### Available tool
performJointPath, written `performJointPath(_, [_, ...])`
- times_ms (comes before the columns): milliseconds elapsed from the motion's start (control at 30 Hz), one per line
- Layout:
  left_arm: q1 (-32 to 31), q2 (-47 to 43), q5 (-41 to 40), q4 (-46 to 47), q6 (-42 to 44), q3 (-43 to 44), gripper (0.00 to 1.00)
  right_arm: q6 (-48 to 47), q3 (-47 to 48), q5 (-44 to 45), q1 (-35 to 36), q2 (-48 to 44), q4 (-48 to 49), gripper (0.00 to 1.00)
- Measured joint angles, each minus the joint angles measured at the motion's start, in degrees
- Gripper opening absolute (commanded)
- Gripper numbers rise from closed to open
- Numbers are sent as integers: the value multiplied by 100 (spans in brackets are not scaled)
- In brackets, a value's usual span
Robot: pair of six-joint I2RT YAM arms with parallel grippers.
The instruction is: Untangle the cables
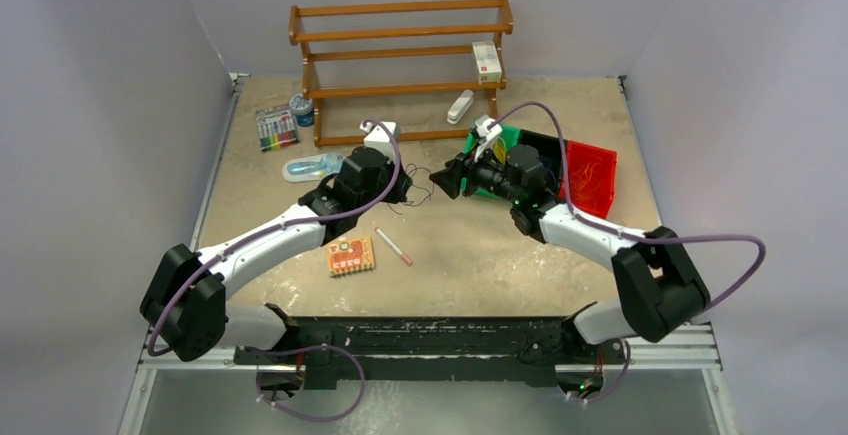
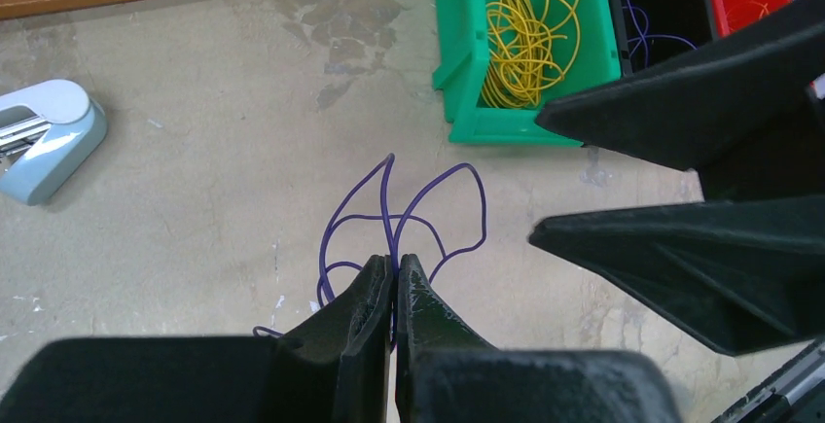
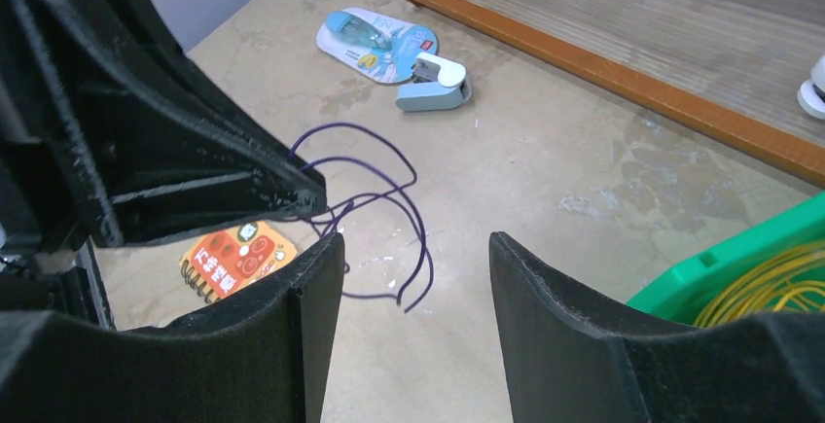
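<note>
Pinching purple cable, left fingers high (tips together); right fingers spread.

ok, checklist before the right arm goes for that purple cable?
1. Grip: left gripper shut on the purple cable. ok.
2. Readiness: right gripper open, nothing between its fingers. ok.
3. Separation: no other strand crosses the purple cable; the yellow cables lie in the green bin. ok.
4. Alignment: loose cable end at the height of the right gripper's fingers. cannot tell.
5. Clearance: gap between the two grippers. cannot tell; they look very close in every view.
</note>
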Motion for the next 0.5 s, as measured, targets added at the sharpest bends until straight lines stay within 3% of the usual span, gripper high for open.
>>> performJointPath(333, [0, 0, 168, 59, 42, -7, 0, 96, 544, -387, 9, 1021, 326, 51])
performJointPath(500, [0, 0, 166, 70, 52, -9, 0, 105, 656, -660, 13, 1381, 319, 27])
